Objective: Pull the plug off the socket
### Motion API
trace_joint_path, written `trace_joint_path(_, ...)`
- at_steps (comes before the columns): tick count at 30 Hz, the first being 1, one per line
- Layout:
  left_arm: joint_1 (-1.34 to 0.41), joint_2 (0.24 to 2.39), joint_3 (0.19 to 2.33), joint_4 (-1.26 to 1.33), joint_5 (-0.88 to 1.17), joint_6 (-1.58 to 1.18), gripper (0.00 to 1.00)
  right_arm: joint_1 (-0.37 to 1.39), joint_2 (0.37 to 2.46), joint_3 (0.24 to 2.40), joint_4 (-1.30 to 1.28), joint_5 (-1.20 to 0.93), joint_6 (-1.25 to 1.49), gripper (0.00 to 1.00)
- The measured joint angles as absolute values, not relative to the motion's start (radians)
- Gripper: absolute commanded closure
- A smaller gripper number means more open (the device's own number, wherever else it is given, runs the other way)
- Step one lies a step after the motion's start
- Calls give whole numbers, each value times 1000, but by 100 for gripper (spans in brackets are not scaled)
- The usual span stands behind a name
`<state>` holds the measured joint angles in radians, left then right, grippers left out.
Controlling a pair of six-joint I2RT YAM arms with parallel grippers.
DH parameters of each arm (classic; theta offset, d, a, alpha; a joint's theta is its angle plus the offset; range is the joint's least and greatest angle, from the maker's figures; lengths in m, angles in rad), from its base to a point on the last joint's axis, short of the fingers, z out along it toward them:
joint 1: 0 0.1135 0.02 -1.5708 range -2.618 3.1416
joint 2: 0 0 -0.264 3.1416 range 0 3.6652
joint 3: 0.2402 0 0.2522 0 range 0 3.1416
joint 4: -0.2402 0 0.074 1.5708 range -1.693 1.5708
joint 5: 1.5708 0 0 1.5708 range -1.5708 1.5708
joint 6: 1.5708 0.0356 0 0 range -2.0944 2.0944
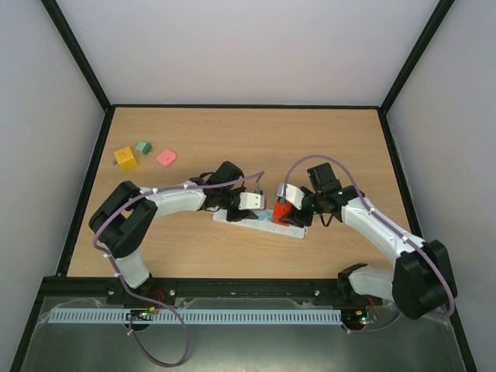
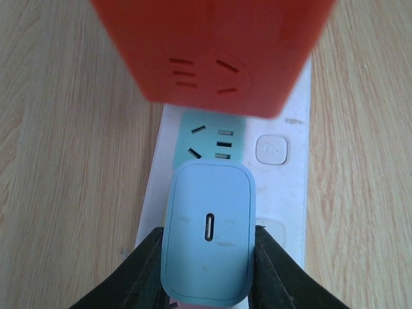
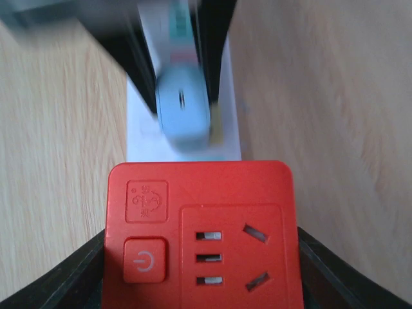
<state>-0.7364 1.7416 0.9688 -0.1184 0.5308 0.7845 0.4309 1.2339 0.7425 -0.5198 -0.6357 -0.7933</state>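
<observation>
The socket [image 1: 242,222], a long white power strip, lies flat mid-table. Two things stand on it: a light blue plug [image 2: 208,232] with a slot in its top, and a red plug [image 3: 203,238] with outlet holes and a power button. My left gripper [image 2: 208,257] is shut on the light blue plug, one black finger [image 2: 138,273] against each side. A green outlet face [image 2: 212,138] shows just beyond it. My right gripper [image 3: 203,273] is shut on the red plug [image 1: 280,211] from the strip's right end. In the right wrist view the blue plug [image 3: 183,112] is blurred.
Three small blocks lie at the back left: yellow [image 1: 125,158], green [image 1: 142,146] and pink [image 1: 166,158]. Both arms meet over the strip, grippers only a few centimetres apart. Black frame posts and pale walls close in the wooden table [image 1: 232,139].
</observation>
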Motion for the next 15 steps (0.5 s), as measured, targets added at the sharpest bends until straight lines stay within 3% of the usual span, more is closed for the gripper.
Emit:
trace_joint_path(8,-751,1775,998,-92,529,778,84,405,1156,741,-440,-742,-770,76)
trace_joint_path(15,-750,1784,1024,-125,533,752,73,365,1143,741,-463,-756,-774,77)
